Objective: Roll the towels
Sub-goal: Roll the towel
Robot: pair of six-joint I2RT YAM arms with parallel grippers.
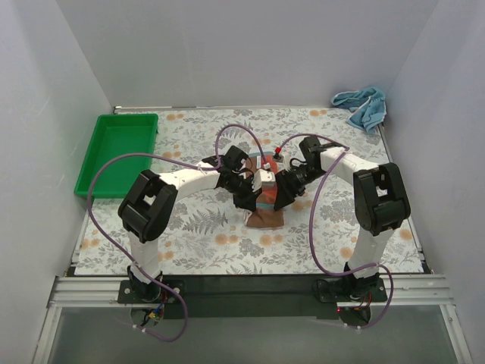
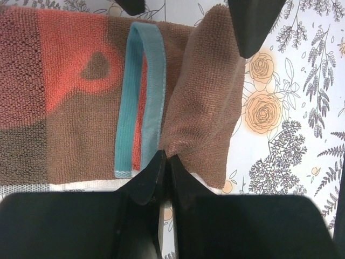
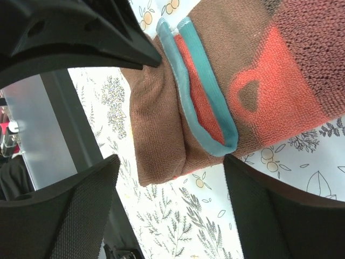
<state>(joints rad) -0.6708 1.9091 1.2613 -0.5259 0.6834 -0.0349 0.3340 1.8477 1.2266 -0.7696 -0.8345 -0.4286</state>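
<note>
The rust-red and brown towel [image 1: 267, 216] lies flat at the table's middle, its near end folded over with a teal edge band [image 2: 132, 97] showing. My left gripper [image 2: 166, 157] is shut, pinching the edge of the folded brown flap [image 2: 205, 108]; it also shows in the top view [image 1: 246, 193]. My right gripper [image 3: 171, 162] is open and hovers over the opposite side of the same fold [image 3: 161, 129], one finger on each side, not holding it; it also shows in the top view [image 1: 286, 193]. The light blue towel [image 1: 362, 106] lies crumpled at the far right corner.
A green tray [image 1: 117, 152] stands at the left side of the table. Purple cables [image 1: 242, 133] loop over both arms. White walls close in the table on three sides. The floral tablecloth [image 1: 204, 220] lies around the towel.
</note>
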